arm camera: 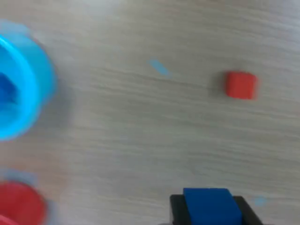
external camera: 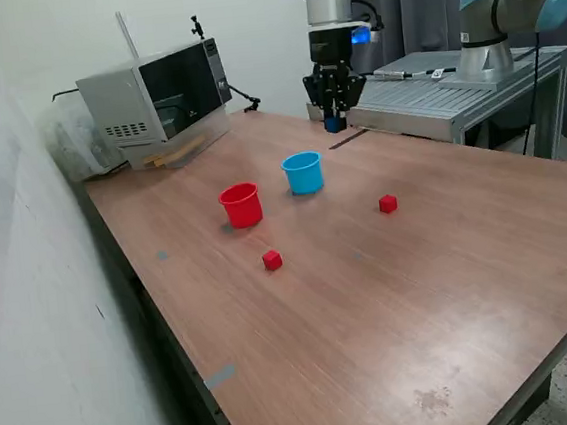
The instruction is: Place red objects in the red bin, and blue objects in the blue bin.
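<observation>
Though blurred, blue-bin (arm camera: 21, 89) contents dark blue.

Even, bright indoor light with soft shadows; the wrist view is blurred, most at the blue bin (arm camera: 21, 86).

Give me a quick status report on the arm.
End effector shut on blue cube, raised above table. Blue bin ahead, path clear. Two red cubes unsorted.
</observation>
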